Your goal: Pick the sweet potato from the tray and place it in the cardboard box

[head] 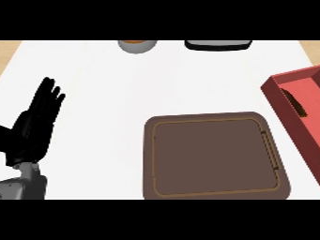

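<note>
Black left hand [34, 124] rests open at table's left edge, fingers straight and empty; brown tray [216, 157] at centre shows no sweet potato; red box [308, 119] at right holds a dark sliver, identity unclear, so a blind re-grasp risks closing on nothing.

Open counter [121, 89] ahead of my left robot hand [37, 122]; obstacles: brown tray [214, 157] centre, red box [308, 117] right.

No words, labels, brand names, numbers or signs can be read anywhere: the brown tray [216, 157] is plain, and so is the red box [313, 117] beside it.
</note>
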Controlling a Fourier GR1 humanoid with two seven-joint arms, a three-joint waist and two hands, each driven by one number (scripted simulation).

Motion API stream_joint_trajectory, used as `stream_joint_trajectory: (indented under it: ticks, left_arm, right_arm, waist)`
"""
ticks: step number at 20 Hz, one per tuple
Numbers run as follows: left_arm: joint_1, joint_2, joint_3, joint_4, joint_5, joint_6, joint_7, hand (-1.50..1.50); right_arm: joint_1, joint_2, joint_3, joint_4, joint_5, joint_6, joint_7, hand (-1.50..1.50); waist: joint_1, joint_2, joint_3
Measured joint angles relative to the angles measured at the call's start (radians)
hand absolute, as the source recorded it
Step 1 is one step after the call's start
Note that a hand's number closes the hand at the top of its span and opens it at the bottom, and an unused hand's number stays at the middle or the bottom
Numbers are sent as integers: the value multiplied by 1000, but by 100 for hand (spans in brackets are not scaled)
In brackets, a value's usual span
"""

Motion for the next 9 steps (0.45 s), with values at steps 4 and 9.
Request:
stream_joint_trajectory:
  ticks: [4, 9]
  left_arm:
    - [18, -14, -13, -4, -12, 5, -15, 0]
    - [24, -8, -3, 1, -3, -10, -31, 0]
  right_arm:
    - [55, -51, -58, 40, -87, 32, -53, -150]
    - [120, -105, -85, 108, -169, 57, -126, -150]
  waist:
    - [3, 1, 0]
    - [6, 2, 0]
